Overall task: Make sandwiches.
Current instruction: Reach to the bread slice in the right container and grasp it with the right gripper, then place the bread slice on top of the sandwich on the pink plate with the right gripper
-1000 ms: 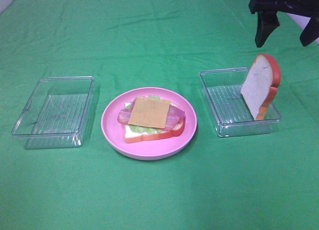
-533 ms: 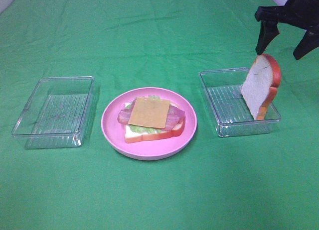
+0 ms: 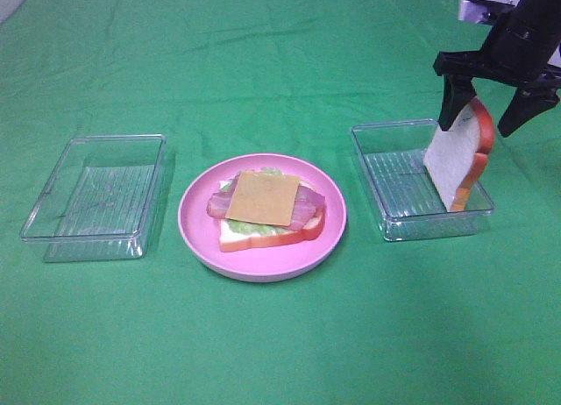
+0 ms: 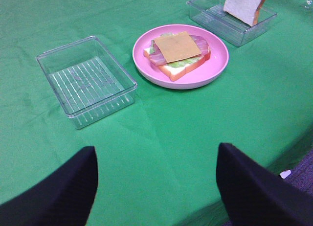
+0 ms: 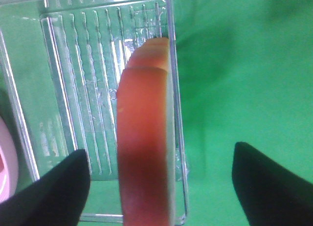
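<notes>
1. The counter [image 3: 280,54], under a green cloth, carries everything in one row, so each arm can reach its own side
2. The left clear tray [image 3: 96,195] sits well apart from the action with nothing in it that I can see; its supplies appear used up
3. The pink plate [image 3: 197,238] stands between the trays as the building spot, within reach of both arms
4. The right clear tray [image 3: 394,221] holds one item only
5. The open sandwich [image 3: 267,210] lies flat on the plate: bottom bread, lettuce, bacon strips, and the cheese square [image 3: 263,197] on top. Only the lid seems missing
6. The top bread slice [image 3: 456,155] stands on edge in the right tray, leaning against its far-right wall, crust upward; that pose offers a thin edge to pinch
7. The right hand [image 3: 480,114] hangs over the slice with its fingers apart, one on each side of the crust, not yet clamped; it looks set for a grasp
8. The left hand [image 4: 156,187] hangs near the counter's edge, fingers spread wide, holding nothing, apparently parked clear
</notes>
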Controlling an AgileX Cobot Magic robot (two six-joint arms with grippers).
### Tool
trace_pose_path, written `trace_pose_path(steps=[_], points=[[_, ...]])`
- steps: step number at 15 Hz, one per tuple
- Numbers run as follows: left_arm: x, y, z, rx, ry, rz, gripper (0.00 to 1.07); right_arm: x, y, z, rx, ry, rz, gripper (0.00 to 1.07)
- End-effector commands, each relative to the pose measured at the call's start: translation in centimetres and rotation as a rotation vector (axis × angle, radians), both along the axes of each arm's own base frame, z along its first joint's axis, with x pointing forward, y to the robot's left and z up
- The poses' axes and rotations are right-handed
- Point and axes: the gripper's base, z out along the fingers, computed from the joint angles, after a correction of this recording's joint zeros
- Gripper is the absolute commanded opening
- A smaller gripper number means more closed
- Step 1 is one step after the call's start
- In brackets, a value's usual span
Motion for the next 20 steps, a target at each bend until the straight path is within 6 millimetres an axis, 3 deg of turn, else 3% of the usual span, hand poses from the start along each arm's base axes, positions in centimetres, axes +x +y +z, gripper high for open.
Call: trace_pose_path(steps=[1, 3, 6, 10, 16, 18, 20], points=[[-0.2, 0.1, -0.1, -0.011, -0.009, -0.001, 0.67, 0.2, -0.1, 0.1, -0.003, -0.012, 0.007, 0.44], [-0.2, 0.1, -0.1, -0.011, -0.009, -0.001, 0.67, 0.2, -0.1, 0.0, -0.003, -0.018, 0.003, 0.38], [-0.2, 0.1, -0.1, -0.011, -0.009, -0.001, 0.67, 0.1, -0.1, 0.0, -0.003, -0.006, 0.005, 0.03], [-0.2, 0.1, -0.1, -0.011, -0.009, -0.001, 0.67, 0.0, -0.1, 0.4, -0.002, -0.006, 0.004, 0.00], [-0.2, 0.1, -0.1, -0.011, -0.009, -0.001, 0.67, -2.9, 0.6, 8.5, 0.072, -0.156, 0.008, 0.00], [-0.2, 0.1, -0.1, -0.011, -0.009, -0.001, 0.67, -3.9, 1.6, 10.9, 0.175, -0.216, 0.043, 0.00], [-0.2, 0.1, -0.1, -0.011, -0.009, -0.001, 0.67, -5.1, 3.4, 12.7, 0.390, -0.255, 0.099, 0.00]])
